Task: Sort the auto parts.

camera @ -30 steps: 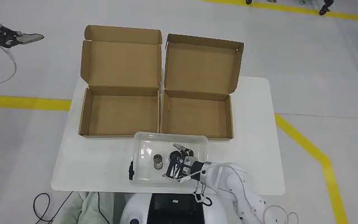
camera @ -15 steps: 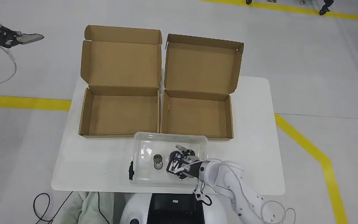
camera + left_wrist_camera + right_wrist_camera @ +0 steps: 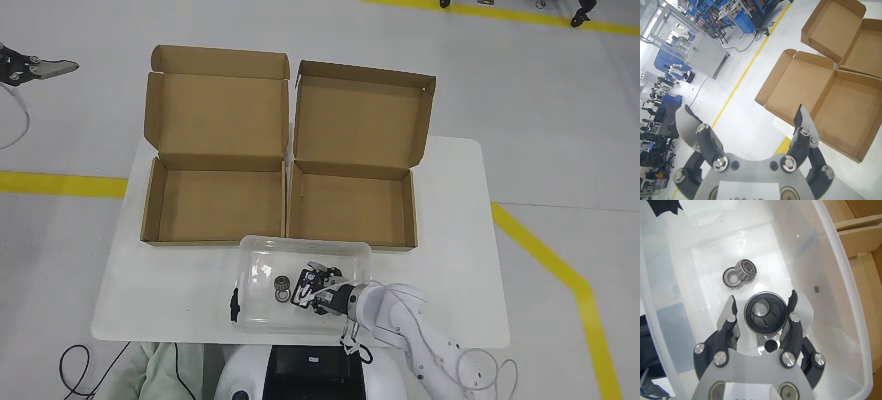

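Observation:
A clear plastic bin stands at the table's front edge. In it lie two metal bearings, one leaning on the other, and a black round sleeve part. My right gripper is down inside the bin, open, with the black part between its fingers; one fingertip is at the part's rim, the other stands apart. From above, the right gripper sits beside the bearings. My left gripper hangs open and empty over the floor, far left of the table.
Two open cardboard boxes stand side by side behind the bin, the left one and the right one, both empty. A piece of black tape is stuck on the left end wall of the bin.
The right gripper has shifted a little to the left inside the bin, toward the bearings. The left arm has not moved.

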Action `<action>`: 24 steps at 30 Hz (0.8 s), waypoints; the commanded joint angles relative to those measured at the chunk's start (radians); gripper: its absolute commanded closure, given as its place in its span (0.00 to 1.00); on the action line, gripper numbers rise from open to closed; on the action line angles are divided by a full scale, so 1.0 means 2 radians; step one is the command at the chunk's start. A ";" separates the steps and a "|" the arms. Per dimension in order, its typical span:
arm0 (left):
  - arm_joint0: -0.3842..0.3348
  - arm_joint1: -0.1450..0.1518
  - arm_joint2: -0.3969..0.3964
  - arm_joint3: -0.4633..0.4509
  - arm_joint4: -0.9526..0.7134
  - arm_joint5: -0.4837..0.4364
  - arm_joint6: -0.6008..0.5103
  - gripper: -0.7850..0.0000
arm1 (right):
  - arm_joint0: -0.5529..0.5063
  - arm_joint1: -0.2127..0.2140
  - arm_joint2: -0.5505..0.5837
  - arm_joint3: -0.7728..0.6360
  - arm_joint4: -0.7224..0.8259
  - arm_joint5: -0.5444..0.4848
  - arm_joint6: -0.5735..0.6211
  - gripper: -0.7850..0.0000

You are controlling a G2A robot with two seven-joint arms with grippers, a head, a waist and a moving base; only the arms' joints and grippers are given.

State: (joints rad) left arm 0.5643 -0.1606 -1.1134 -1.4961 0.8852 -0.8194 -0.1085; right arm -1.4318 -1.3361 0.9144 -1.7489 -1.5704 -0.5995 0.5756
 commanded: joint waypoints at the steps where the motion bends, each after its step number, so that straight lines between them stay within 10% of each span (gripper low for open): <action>1: 0.000 0.000 0.000 0.000 0.000 0.000 0.000 0.00 | 0.001 0.000 -0.001 0.000 -0.002 0.002 0.002 0.53; 4: 0.000 0.000 0.000 0.000 0.000 0.000 0.000 0.00 | 0.002 0.001 -0.003 0.000 -0.004 0.005 0.004 0.66; 7: 0.000 0.000 0.000 0.000 0.000 0.000 0.000 0.00 | 0.003 0.003 -0.004 -0.003 -0.008 0.008 0.004 1.00; 24: 0.000 0.000 0.000 0.000 0.000 0.000 0.000 0.00 | -0.011 0.010 0.000 -0.024 -0.028 0.053 -0.102 1.00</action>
State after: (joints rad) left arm 0.5643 -0.1606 -1.1134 -1.4961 0.8852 -0.8194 -0.1085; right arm -1.4528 -1.3164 0.9143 -1.7987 -1.6287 -0.4976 0.4001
